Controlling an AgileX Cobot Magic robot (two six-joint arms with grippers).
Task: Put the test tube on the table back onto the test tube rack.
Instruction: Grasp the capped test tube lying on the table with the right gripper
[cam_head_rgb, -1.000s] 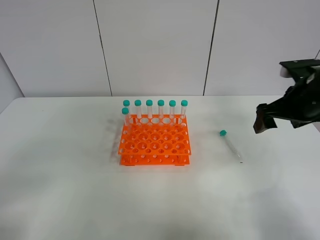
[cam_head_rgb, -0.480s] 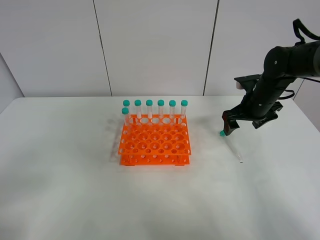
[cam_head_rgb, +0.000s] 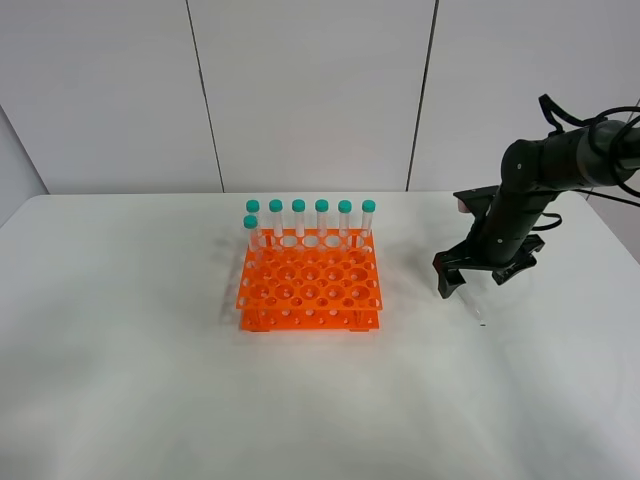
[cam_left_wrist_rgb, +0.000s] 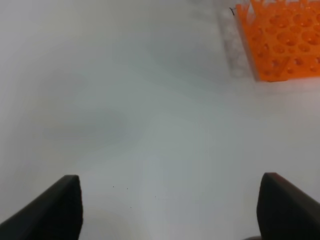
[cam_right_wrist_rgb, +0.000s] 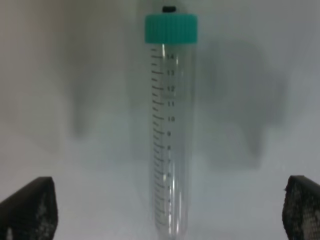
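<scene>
Right gripper (cam_head_rgb: 472, 277) is seen lowered close to the white table (cam_head_rgb: 150, 380), to the right of the orange test tube rack (cam_head_rgb: 310, 285) and well apart from it. Its jaws are spread wide and nothing is grasped. The loose test tube (cam_right_wrist_rgb: 170, 130) is seen lying flat on the table (cam_right_wrist_rgb: 75, 75) between the two dark fingertips of the right gripper (cam_right_wrist_rgb: 165, 212), touched by neither. Teal screw cap and printed graduation marks are clear in the right wrist view. From the high camera only the lower clear part of the test tube (cam_head_rgb: 474, 306) is visible, its pointed tip directed near and right; the capped end is hidden under the gripper. Seven teal-capped tubes (cam_head_rgb: 322, 215) are noted upright in the rack: six along the far row, one at the left end of the next row; the other holes are open. Left gripper (cam_left_wrist_rgb: 170, 210) is not caught by the high camera; in its wrist view the jaws are held apart over bare table (cam_left_wrist_rgb: 150, 125) with nothing between them, and a corner of the rack (cam_left_wrist_rgb: 280, 40) is seen ahead.
</scene>
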